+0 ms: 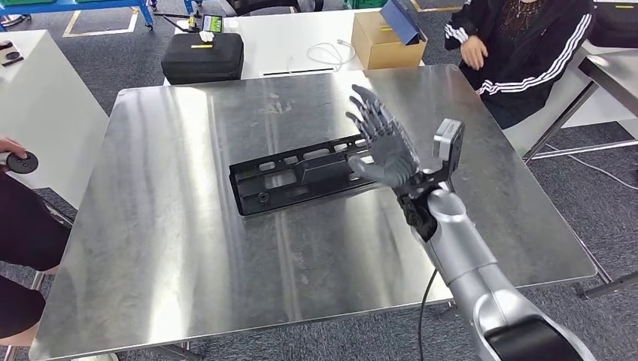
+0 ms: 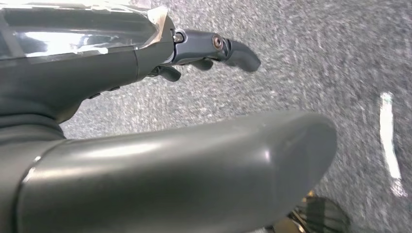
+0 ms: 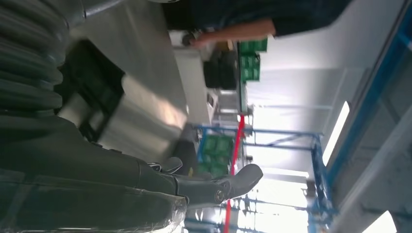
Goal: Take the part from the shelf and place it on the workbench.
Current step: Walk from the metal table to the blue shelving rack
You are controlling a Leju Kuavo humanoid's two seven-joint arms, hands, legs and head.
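Note:
A long black plastic part with several cut-outs lies flat near the middle of the shiny steel workbench. My right hand hovers above the part's right end with fingers spread and nothing in it. In the right wrist view that hand shows an outstretched finger, and the part is a dark shape on the metal top. My left hand hangs over grey carpet, fingers loosely extended, holding nothing.
A black case, a cardboard box and a cable lie on a white table behind the workbench. A person in a striped black jacket sits at the far right. Another person's hand holds a black disc at the left edge.

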